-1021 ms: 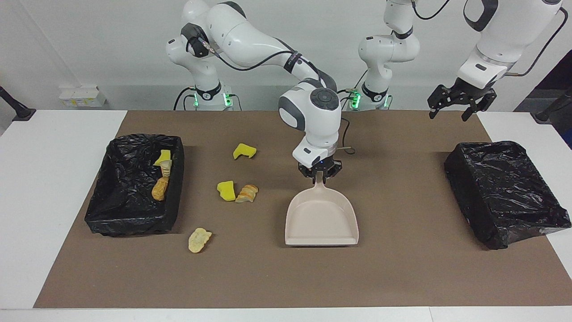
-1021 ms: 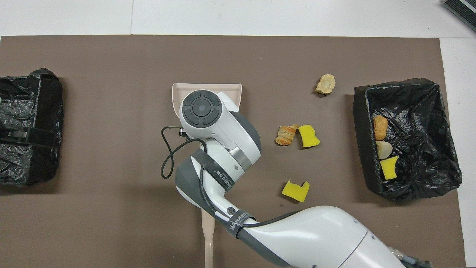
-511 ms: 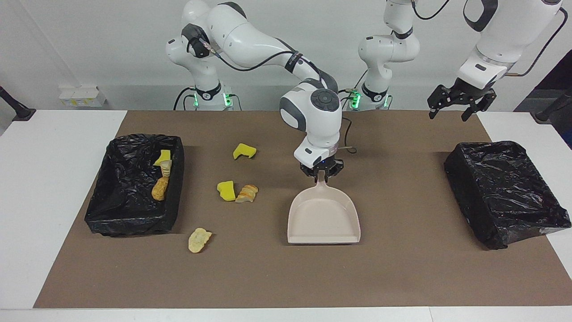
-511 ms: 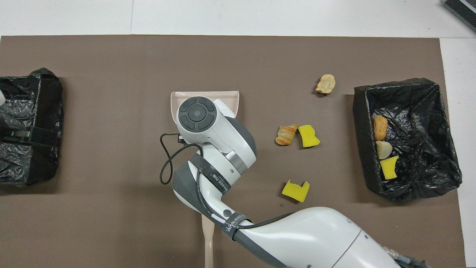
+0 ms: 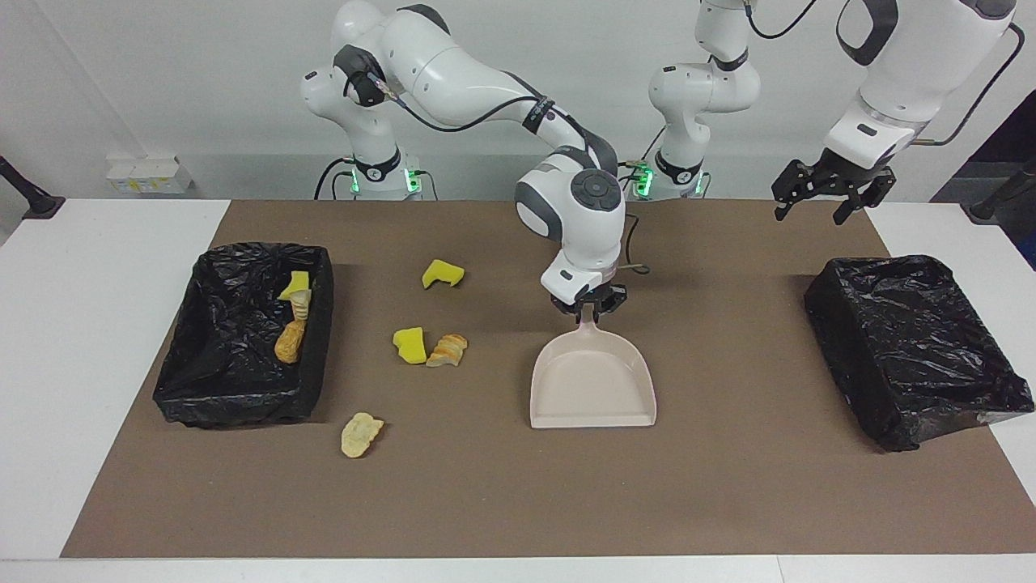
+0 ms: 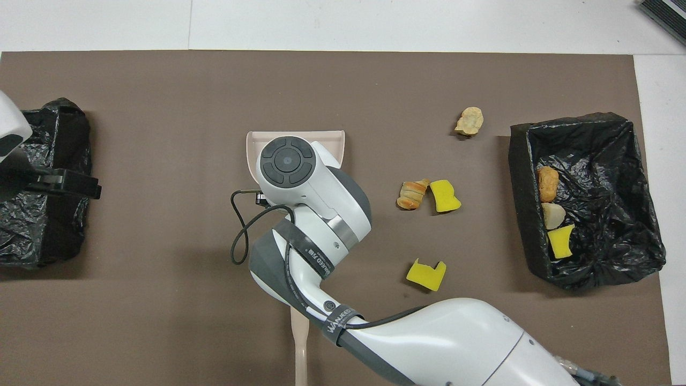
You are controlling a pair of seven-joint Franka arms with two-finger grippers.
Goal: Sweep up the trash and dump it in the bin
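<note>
Two grippers to log. My right gripper (image 5: 588, 306) sits at the handle of the beige dustpan (image 5: 595, 389), which lies flat mid-mat; I cannot tell whether it is clamped or letting go. My left gripper (image 5: 817, 202) is moving, jaws apart, up by the second bin (image 5: 914, 348).

Of the trash, four scraps lie loose between the dustpan and the lined bin (image 5: 235, 389): sponge chunk (image 5: 443, 274), second sponge chunk (image 5: 410, 345), bread piece (image 5: 447, 351), tan piece (image 5: 361, 434). Three more scraps (image 5: 293, 312) are already in that bin.

Judgement: all are light. The sponge is soft and springy, the bread crumbly. They should skid easily, so push low, or pinch gently across the middle.
</note>
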